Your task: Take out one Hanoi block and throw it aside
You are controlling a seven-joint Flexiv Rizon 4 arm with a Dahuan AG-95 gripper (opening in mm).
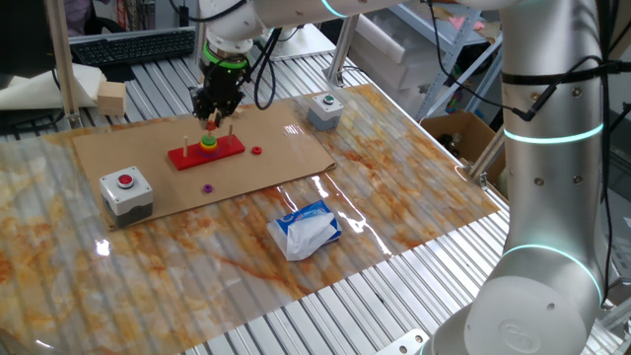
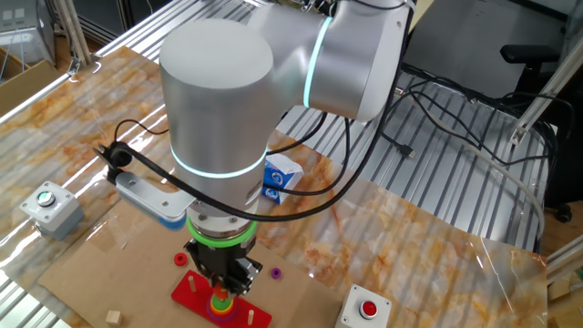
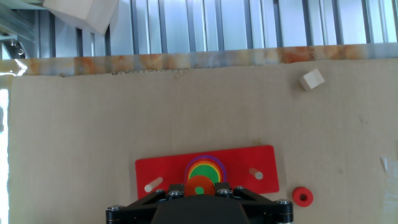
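Hand view, claw [image 3: 199, 198] holding orange Hanoi block [image 3: 199, 186], no readable writing

Robotics lab, robot arm [image 1: 552, 148], button boxes [image 1: 126, 189], keyboard [image 1: 133, 44]

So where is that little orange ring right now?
The orange ring is held between the fingers, just above the coloured stack on the red base's middle peg, in the hand view's bottom centre.

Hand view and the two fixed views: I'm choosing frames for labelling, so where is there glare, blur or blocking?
One fixed view: ceiling light glares off the glossy sheet beside the cardboard. The other fixed view: the arm fills the frame and hides much of the red base. Hand view: sharp and evenly lit, the orange-red ring clear, though the gripper body covers the bottom edge.
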